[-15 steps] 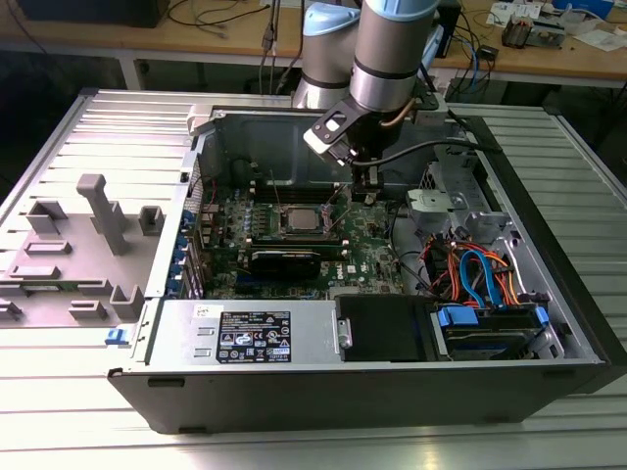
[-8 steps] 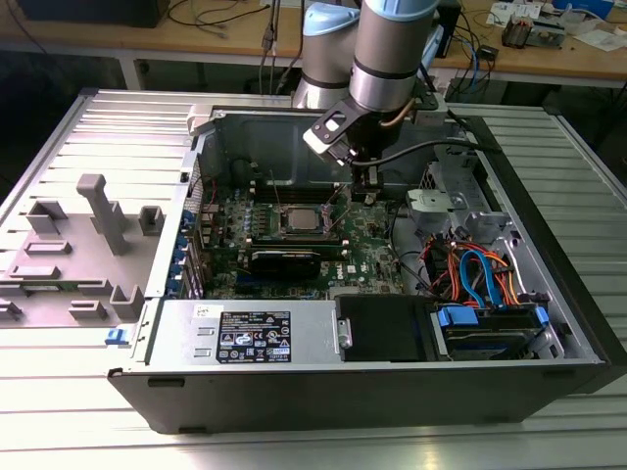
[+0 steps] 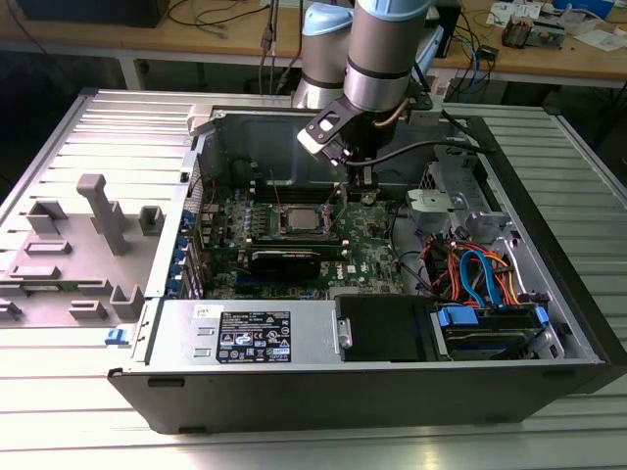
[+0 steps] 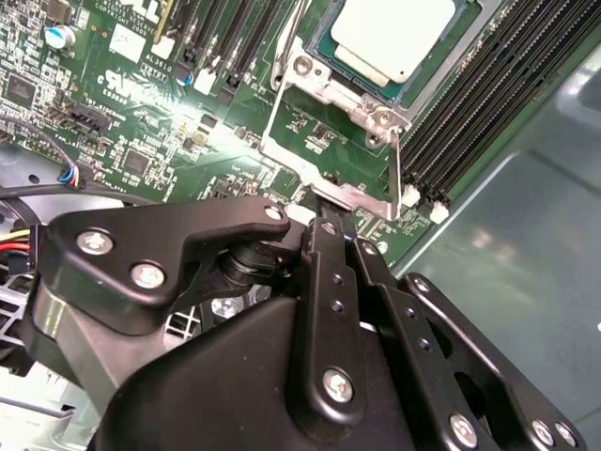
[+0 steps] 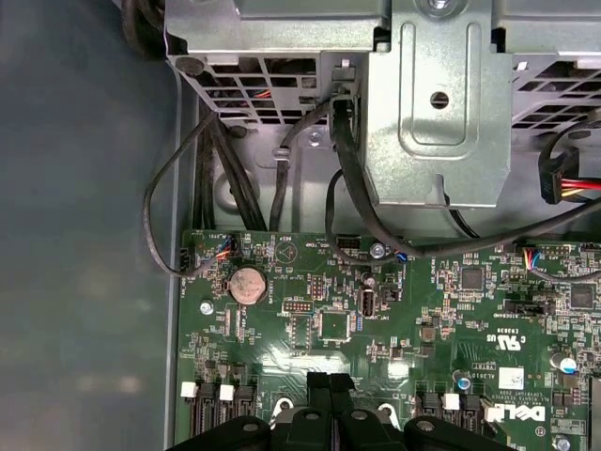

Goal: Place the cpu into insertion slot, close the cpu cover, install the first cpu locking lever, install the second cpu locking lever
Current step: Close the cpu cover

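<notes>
Ribbed metal bench [image 3: 78, 431] carries one open computer case [image 3: 294, 397], lying flat with the motherboard [image 3: 377, 259] facing up.

- cpu [image 3: 297, 219] [image 4: 399, 38]: one, seated flat in its socket, silvery top exposed.
- cpu cover [image 4: 366, 199]: one, swung open off the socket. In the second wrist view the board shows through its window.
- Arm [image 3: 382, 49]: one, coming down near-vertical into the case. The gripper [image 3: 362, 186] [image 4: 338, 230] [image 5: 329, 381] is just to the exterior view's right of the socket, with its tips at the cover's free edge.
- Jaws: drawn narrow, tips nearly together in both wrist views. They do not pinch the cover edge.
- First wrist view looks away from the socket: one coin cell [image 5: 249, 282], a grey drive bracket [image 5: 437, 113], black cables [image 5: 202, 169].
- Exterior view: grey fixture blocks [image 3: 98, 211] on the bench, at the exterior view's left.
</notes>
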